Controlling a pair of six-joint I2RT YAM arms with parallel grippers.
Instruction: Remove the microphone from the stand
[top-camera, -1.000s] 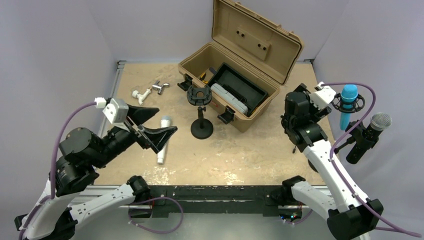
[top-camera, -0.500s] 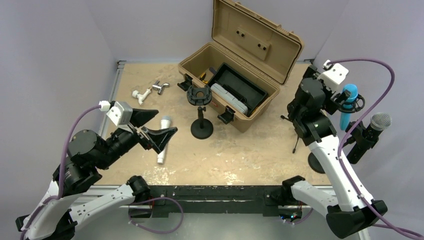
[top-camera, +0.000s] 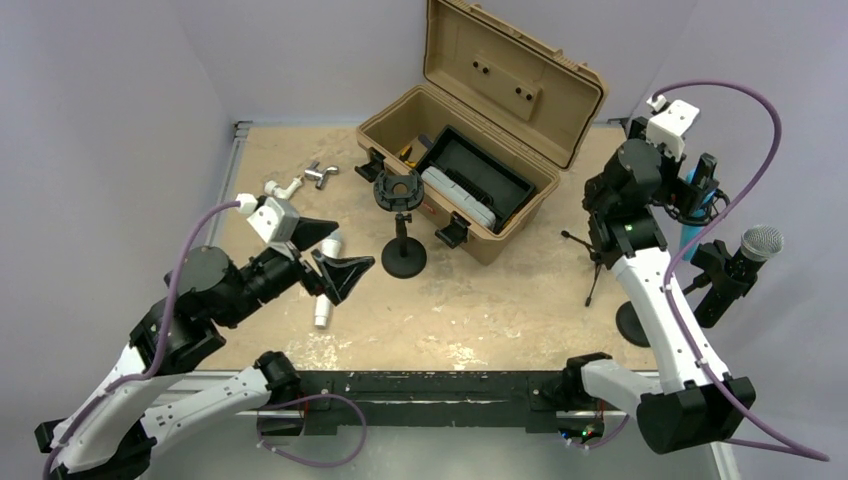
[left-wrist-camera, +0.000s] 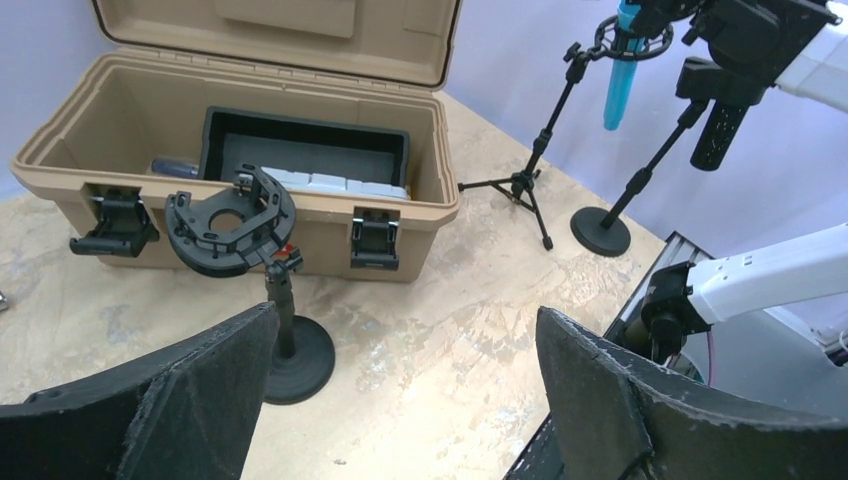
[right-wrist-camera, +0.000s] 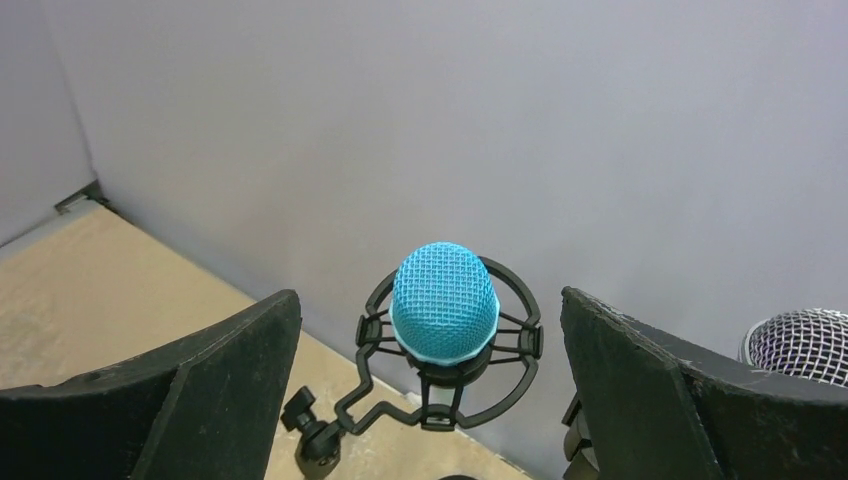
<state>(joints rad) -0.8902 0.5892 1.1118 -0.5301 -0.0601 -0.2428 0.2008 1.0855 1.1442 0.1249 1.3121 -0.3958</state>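
**Sandy tabletop, lilac walls, blue microphone in its mount**

Tan and worn, the table (top-camera: 500, 300) shows pale scuffed patches across its surface. A metal rail (top-camera: 232, 170) runs along its left edge. Plain lilac-grey walls (top-camera: 120, 100) close it in on the left, far and right sides.

At the far middle sits a tan toolbox (top-camera: 400, 120) with its lid up and a black tray (top-camera: 480, 170) inside. Just in front of it stands a short stand (top-camera: 404, 262) on a round base, its black ring mount holding nothing. A white pipe (top-camera: 322, 310) lies near the left arm. Two small fittings (top-camera: 300, 180) lie near the far left corner.

The blue microphone (right-wrist-camera: 444, 285) is at the table's right edge, close to the right wall. It sits upright in a black shock mount (right-wrist-camera: 520, 335) on a thin tripod stand (top-camera: 592, 262). Beside it, a silver-mesh microphone (top-camera: 760, 242) sits clipped on a second stand with a round base.

The right gripper (right-wrist-camera: 428, 305) is raised to the blue head, its fingers (right-wrist-camera: 230, 380) spread wide to either side. In the wrist view neither finger touches the microphone or the mount.

The left gripper (top-camera: 345, 247) hovers over the left half of the table, pointing toward the short stand. Its fingers are spread wide too and hold nothing.
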